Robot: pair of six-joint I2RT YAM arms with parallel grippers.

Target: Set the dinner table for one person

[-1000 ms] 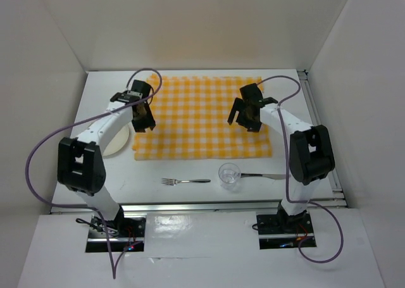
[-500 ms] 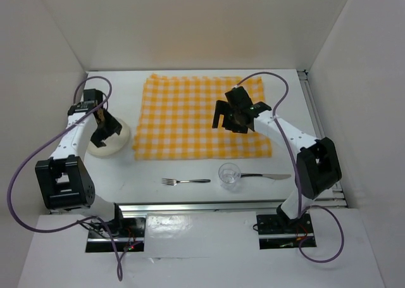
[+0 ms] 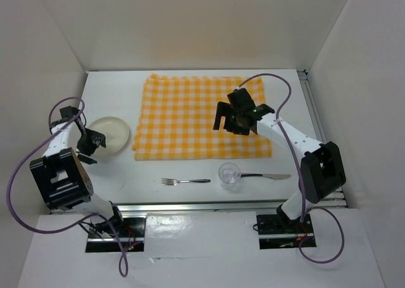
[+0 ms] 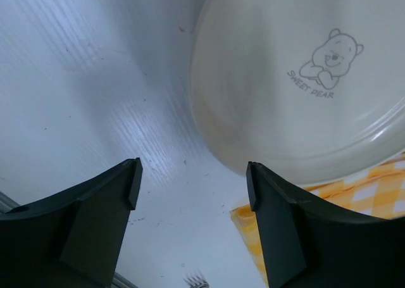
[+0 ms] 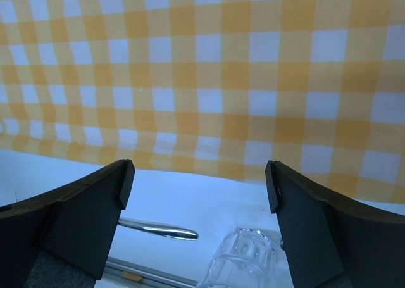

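White and flat, the dinner table (image 3: 190, 164) filled the walled cell ahead of both arm bases, with a metal rail (image 3: 209, 207) along its near edge. A yellow-and-white checked cloth (image 3: 190, 114) lay spread across its far middle, carrying no tableware. A cream plate (image 3: 112, 131) printed with a small bear sat on the bare top just beside the cloth's left edge. Nearer the rail, a fork (image 3: 185, 181), a clear glass (image 3: 229, 174) and a knife (image 3: 267, 176) lay in a row; whether glass and knife touched could not be told.

At the plate's left rim the left gripper (image 3: 85, 142) hung low, fingers spread wide with only tabletop between them. Above the cloth's right half the right gripper (image 3: 234, 117) was equally wide and held nothing.

Judged from this, laying the cloth looked done, and the setting itself had barely begun: plate, fork, knife and glass all remained to be brought onto it, the plate probably first.
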